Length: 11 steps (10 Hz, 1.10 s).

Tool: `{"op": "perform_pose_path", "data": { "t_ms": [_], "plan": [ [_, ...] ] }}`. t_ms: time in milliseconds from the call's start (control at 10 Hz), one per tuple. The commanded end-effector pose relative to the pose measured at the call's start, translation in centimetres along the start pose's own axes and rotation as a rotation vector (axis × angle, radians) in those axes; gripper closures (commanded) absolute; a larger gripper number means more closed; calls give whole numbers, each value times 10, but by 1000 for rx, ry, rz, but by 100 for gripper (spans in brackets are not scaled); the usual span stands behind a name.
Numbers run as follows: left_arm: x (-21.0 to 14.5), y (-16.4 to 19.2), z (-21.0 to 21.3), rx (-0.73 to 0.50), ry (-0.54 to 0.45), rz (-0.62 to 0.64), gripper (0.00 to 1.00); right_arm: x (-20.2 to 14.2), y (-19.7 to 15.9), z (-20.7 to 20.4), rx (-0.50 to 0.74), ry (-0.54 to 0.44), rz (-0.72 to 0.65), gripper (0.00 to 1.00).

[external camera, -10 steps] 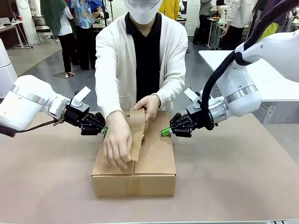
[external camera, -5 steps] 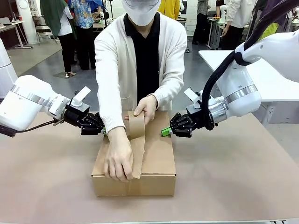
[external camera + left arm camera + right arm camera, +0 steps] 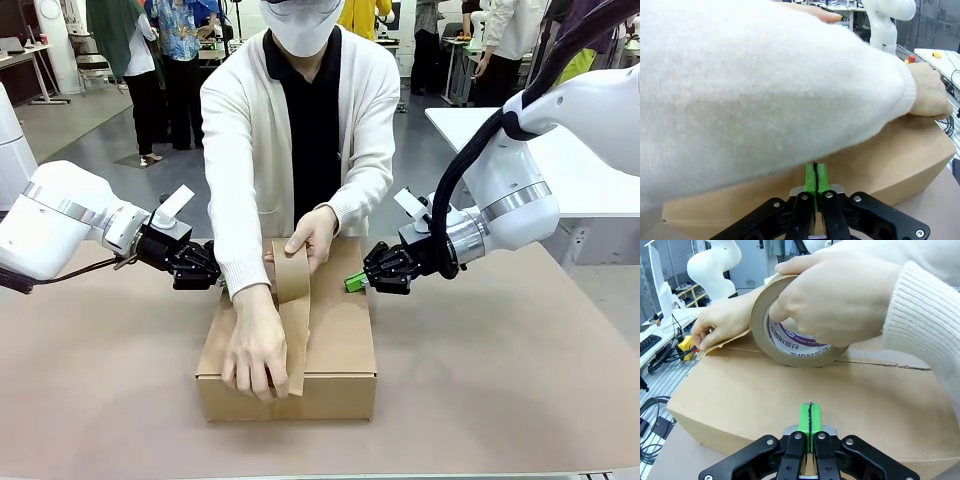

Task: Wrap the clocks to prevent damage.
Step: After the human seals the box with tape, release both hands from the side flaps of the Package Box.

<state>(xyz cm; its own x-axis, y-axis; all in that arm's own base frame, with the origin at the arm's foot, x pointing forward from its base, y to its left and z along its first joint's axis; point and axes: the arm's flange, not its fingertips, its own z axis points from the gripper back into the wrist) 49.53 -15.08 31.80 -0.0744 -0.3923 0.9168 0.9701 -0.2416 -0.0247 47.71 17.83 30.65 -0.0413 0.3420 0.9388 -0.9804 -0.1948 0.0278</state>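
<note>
The cardboard box (image 3: 335,340) sits on the table (image 3: 500,390) between both grippers. The left gripper (image 3: 221,279) has its green pads pressed together on nothing, tips just beside the box's left side. The right gripper (image 3: 352,283) is likewise closed and empty, at the box's right side. One hand (image 3: 315,232) holds a tape roll (image 3: 291,270) on the lid; the other hand (image 3: 258,350) presses the strip at the front edge

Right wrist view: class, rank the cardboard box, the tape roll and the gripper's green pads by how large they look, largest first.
1. cardboard box, spanning most of the picture.
2. tape roll, partly covered by the person's hand.
3. green pads, smallest even though nearest the camera.
</note>
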Motion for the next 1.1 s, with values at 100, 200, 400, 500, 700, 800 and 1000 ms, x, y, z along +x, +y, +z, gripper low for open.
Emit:
{"op": "perform_pose_path", "data": {
  "t_ms": [100, 200, 400, 500, 700, 800, 1000],
  "plan": [
    [-3, -1, -2, 6, -3, 0, 100, -3, 1, -3, -5, 8, -7, 99],
    [-3, -1, -2, 6, -3, 0, 100, -3, 1, -3, -5, 8, -7, 99],
    [-3, -1, -2, 6, -3, 0, 100, -3, 1, -3, -5, 8, -7, 99],
    [-3, -1, -2, 6, -3, 0, 100, -3, 1, -3, -5, 8, -7, 99],
    [-3, -1, -2, 6, -3, 0, 100, -3, 1, -3, -5, 8, -7, 99],
    [-3, -1, -2, 6, -3, 0, 100, -3, 1, -3, -5, 8, -7, 99],
    [-3, -1, -2, 6, -3, 0, 100, -3, 1, -3, -5, 8, -7, 99]
  ]
}}
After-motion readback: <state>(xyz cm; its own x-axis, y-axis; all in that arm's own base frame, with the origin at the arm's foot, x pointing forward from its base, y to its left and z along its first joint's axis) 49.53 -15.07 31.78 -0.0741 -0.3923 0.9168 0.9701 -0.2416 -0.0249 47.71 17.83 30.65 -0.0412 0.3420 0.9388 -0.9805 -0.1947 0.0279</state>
